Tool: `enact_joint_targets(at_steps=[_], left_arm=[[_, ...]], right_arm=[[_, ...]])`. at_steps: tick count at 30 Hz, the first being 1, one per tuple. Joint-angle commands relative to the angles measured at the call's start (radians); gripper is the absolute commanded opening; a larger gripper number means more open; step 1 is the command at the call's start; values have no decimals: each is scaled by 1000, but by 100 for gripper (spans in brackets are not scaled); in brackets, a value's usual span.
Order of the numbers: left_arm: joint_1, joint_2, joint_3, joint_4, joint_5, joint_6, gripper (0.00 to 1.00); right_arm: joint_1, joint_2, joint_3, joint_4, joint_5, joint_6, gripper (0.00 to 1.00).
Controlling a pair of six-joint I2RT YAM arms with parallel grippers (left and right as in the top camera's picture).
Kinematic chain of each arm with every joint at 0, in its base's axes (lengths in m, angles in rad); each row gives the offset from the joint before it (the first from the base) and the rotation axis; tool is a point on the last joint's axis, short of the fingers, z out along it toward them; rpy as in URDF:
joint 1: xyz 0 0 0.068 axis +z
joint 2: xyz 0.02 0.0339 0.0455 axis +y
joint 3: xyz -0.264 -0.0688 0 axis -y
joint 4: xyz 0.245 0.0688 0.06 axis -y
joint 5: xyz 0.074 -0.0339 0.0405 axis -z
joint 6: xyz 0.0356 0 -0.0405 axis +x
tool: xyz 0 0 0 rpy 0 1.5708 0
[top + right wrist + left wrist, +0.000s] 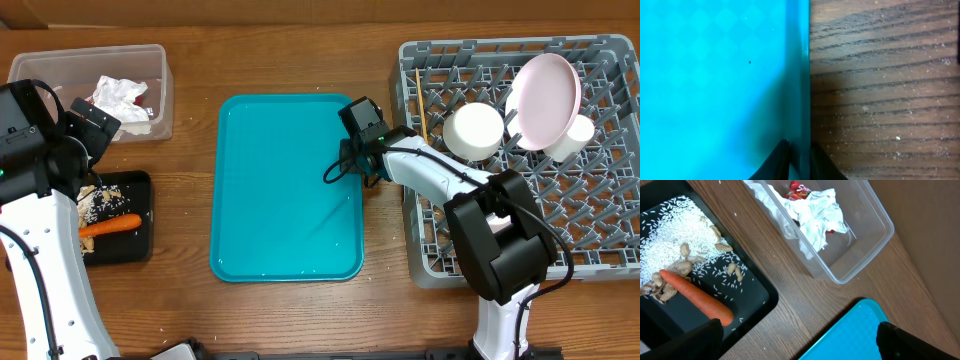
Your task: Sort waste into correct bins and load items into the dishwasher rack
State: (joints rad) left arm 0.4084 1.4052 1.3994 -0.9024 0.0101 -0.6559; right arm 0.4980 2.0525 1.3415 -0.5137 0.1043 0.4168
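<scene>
Nearest my side, at the left, I note the shallow black rectangular tray (760,292) on the wooden bench (190,310). It holds the orange carrot (695,296), which lies slantwise with one end in the beige peanuts, and the white rice (670,235) scattered behind it.

The left gripper (799,330) stands wide open and holds nothing. It hangs over the bare bench between the black tray, the clear tub and a corner of the teal tray.

At centre lies the flat teal plastic serving tray (285,190). The right gripper (799,154) is closed on its right-hand rim, one finger on each side of the edge.

To the right sits the large grey plastic grid dishwasher rack (600,230). In its far half I record:
- a white round bowl (473,130)
- a pale pink round plate (545,95), tilted on edge just right of the bowl
- a small white cup (572,135), touching the plate's lower right
- a thin wooden chopstick (421,105), near the rack's left wall

Farthest, at the left, the clear rectangular plastic tub (150,60) contains the crumpled white napkins (815,220), with the small red printed wrapper (800,189) lying against them.
</scene>
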Motion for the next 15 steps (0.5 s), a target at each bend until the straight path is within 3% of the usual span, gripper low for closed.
enact_joint_targets(at_steps=[1,5,10,15], left_arm=[[3,-3,4,1,-14,-10,100],[3,-3,4,1,-14,-10,100],[3,-3,4,1,-14,-10,100],[3,-3,4,1,-14,-10,100]], right_arm=[[-6,14,1,11,6,-51,15],[-6,14,1,16,7,-56,15],[-6,6,2,4,6,-58,40],[-6,-53,3,-16,7,-58,45]])
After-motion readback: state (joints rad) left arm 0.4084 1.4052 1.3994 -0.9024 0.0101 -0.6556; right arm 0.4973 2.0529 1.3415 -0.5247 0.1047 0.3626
